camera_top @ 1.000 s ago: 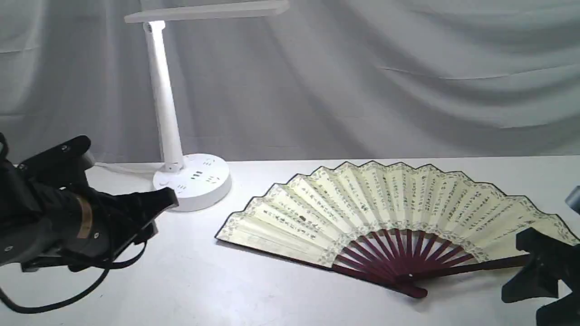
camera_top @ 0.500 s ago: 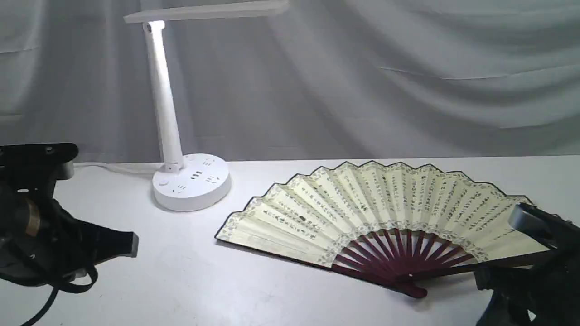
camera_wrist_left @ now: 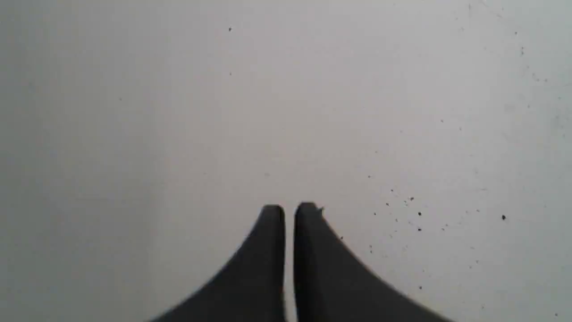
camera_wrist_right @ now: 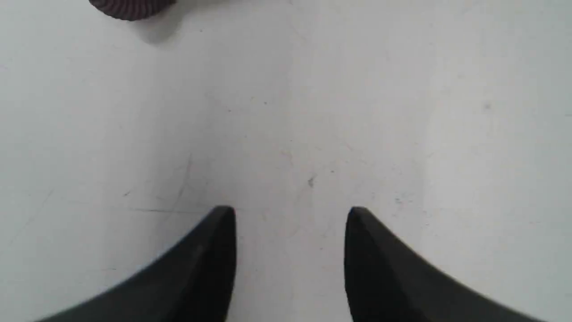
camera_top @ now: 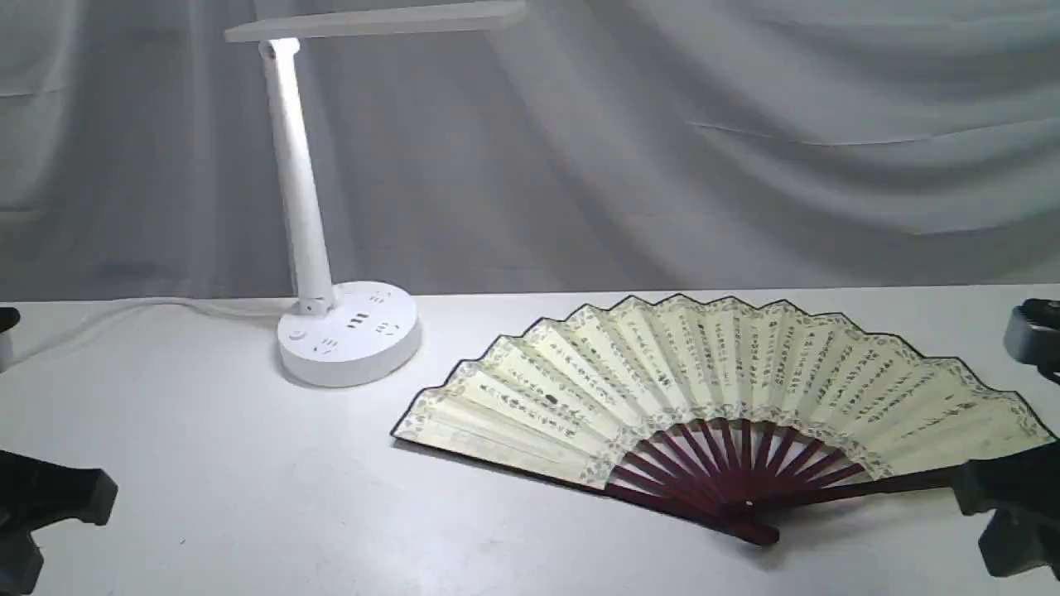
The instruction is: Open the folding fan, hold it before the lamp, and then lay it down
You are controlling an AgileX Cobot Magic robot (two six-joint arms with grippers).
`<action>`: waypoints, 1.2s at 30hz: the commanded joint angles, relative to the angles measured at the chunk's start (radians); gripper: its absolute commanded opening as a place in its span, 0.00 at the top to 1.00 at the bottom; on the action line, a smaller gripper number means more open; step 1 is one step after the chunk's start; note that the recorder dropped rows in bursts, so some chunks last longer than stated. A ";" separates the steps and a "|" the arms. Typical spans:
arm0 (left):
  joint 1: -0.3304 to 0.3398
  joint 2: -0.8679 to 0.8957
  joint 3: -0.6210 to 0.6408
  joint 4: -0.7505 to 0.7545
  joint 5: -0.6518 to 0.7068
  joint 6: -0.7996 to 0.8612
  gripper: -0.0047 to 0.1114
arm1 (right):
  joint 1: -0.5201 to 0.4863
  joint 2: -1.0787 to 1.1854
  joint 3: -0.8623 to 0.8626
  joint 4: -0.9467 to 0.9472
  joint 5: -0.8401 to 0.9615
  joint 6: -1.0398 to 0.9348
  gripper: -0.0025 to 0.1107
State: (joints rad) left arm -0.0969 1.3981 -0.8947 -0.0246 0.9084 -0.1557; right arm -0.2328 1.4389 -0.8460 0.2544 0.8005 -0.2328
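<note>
The folding fan (camera_top: 712,389) lies fully spread on the white table, cream leaf with black script toward the back, maroon ribs and pivot toward the front. The lamp (camera_top: 348,335) stands at the back left, its bar head lit above the slim stem. My left gripper (camera_wrist_left: 289,210) is shut over bare table, with only a hairline gap between its fingers and nothing in it. It shows as a dark shape (camera_top: 50,497) at the lower left edge, far from the fan. My right gripper (camera_wrist_right: 290,212) is open and empty, just right of the fan's right guard stick (camera_top: 1006,505). The fan's pivot end (camera_wrist_right: 129,9) peeks in at one corner.
A grey draped cloth (camera_top: 662,141) hangs behind the table. The lamp's white cord (camera_top: 124,308) runs left along the back edge. Bare table surface (camera_top: 248,480) lies between the lamp base, the fan and the left gripper.
The left arm has pulled back from beside the lamp base down to the lower left corner. The right gripper has shifted at the right edge. The fan has stayed flat and still.
</note>
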 commanded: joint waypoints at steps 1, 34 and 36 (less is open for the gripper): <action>0.016 -0.010 -0.003 0.009 -0.053 0.030 0.96 | 0.002 -0.048 -0.005 -0.081 0.032 0.002 0.63; 0.016 -0.010 -0.003 0.069 -0.100 0.032 0.96 | 0.002 -0.128 0.001 -0.229 -0.037 0.051 0.98; 0.016 -0.010 -0.003 0.069 -0.100 0.032 0.96 | 0.002 -0.128 0.001 -0.229 -0.037 0.051 0.98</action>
State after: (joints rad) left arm -0.0831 1.3981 -0.8947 0.0431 0.8125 -0.1287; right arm -0.2328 1.3198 -0.8460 0.0406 0.7763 -0.1854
